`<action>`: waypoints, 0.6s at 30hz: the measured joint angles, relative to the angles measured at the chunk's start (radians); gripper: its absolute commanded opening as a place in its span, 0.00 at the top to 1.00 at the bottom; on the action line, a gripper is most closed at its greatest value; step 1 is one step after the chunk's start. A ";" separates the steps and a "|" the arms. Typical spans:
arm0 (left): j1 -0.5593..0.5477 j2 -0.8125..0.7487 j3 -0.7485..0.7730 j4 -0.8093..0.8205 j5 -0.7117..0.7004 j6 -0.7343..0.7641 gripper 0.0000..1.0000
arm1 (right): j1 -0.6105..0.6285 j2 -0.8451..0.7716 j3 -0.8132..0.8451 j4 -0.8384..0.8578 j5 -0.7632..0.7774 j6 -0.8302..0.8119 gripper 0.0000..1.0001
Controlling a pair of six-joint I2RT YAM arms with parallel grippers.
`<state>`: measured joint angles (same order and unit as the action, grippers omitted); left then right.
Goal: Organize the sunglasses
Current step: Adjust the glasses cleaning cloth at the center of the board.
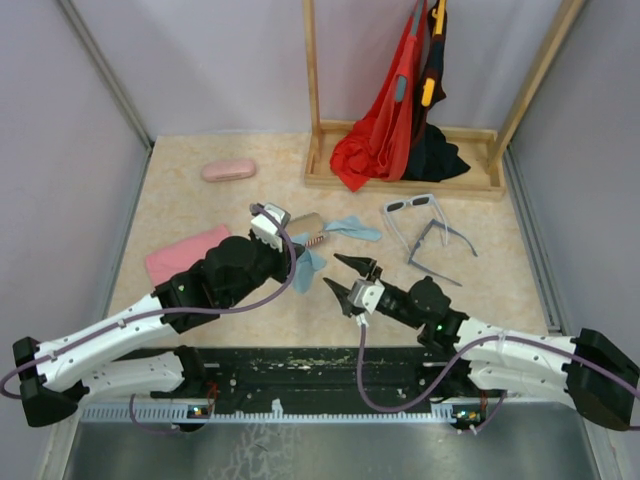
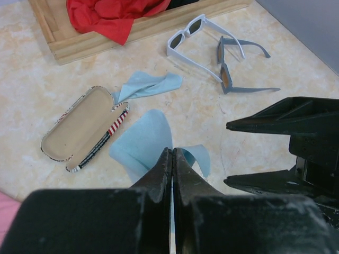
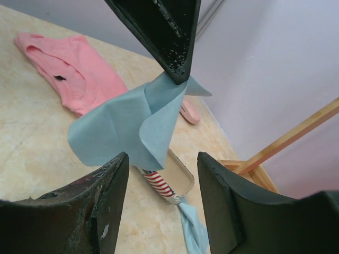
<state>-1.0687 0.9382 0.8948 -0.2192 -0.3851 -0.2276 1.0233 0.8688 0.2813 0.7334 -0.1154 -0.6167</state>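
Left wrist: left hand (image 2: 172, 152) pinches blue cloth (image 2: 140, 145); right hand (image 1: 334, 270) agape alongside; case (image 2: 77, 127) seemingly empty.

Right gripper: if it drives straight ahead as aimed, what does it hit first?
The blue cloth hanging from the left gripper, directly ahead of the open right gripper; exact depth unclear.

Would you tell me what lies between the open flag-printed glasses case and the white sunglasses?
A crumpled light-blue cloth lies between the case and the white sunglasses, clearest in the left wrist view.
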 measured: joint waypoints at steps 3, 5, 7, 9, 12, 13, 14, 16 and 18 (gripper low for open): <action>0.000 0.000 0.001 -0.017 0.000 -0.016 1.00 | 0.002 0.031 0.000 0.039 0.026 -0.023 0.46; 0.000 0.000 0.001 -0.024 0.000 -0.024 1.00 | 0.003 0.051 0.000 0.063 0.038 -0.037 0.46; 0.000 0.000 0.002 -0.029 0.000 -0.032 1.00 | 0.006 0.072 0.001 0.082 0.048 -0.050 0.46; 0.000 0.002 0.008 -0.037 -0.002 -0.040 1.00 | 0.012 0.090 0.001 0.092 0.052 -0.064 0.46; 0.000 0.004 0.022 -0.053 -0.008 -0.051 1.00 | 0.021 0.114 0.001 0.100 0.059 -0.087 0.47; 0.000 0.005 0.026 -0.055 -0.010 -0.055 1.00 | 0.021 0.120 0.001 0.101 0.061 -0.091 0.47; 0.000 0.005 0.028 -0.058 -0.012 -0.060 1.00 | 0.022 0.126 0.001 0.105 0.063 -0.095 0.47; 0.000 0.004 0.029 -0.059 -0.014 -0.065 1.00 | 0.023 0.135 0.001 0.115 0.068 -0.099 0.48; 0.000 0.004 0.029 -0.065 -0.016 -0.069 1.00 | 0.024 0.146 0.002 0.127 0.072 -0.102 0.49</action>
<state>-1.0687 0.9424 0.9237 -0.2844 -0.4007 -0.2962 1.0477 1.0153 0.2829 0.8608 -0.0429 -0.7189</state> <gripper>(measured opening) 0.006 0.523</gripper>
